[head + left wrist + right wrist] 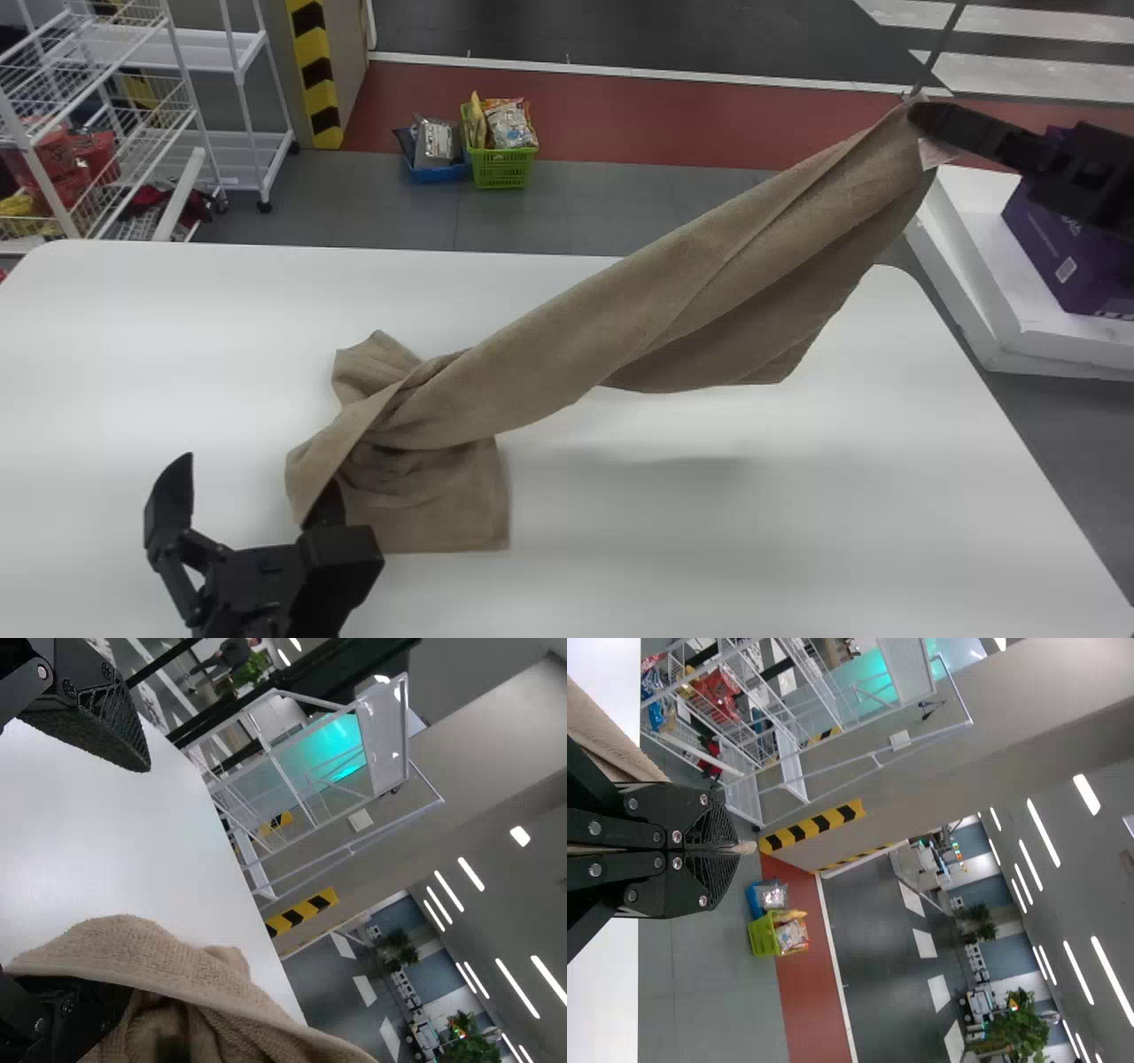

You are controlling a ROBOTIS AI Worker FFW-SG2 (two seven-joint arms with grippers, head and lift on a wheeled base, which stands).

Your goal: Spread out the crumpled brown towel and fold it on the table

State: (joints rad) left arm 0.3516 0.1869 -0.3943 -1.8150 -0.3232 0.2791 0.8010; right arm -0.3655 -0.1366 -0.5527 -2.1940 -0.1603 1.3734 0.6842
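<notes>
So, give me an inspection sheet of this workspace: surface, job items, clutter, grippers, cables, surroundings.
Surface: white table, with part of the towel lying on it.
Job's things: brown towel, bunched at the table's left, its other end lifted at the far right; not spread or folded.
Clutter: green basket with packets, on the floor beyond the table.
Left gripper: low over the near left, fingers apart, one tucked behind the towel's edge.
Right gripper: raised at the far right, fingers closed on a towel corner.
Cables: thin dark line above the raised corner; cannot tell if it is one.
Surroundings: white rack, striped pillar, purple box on the right.
</notes>
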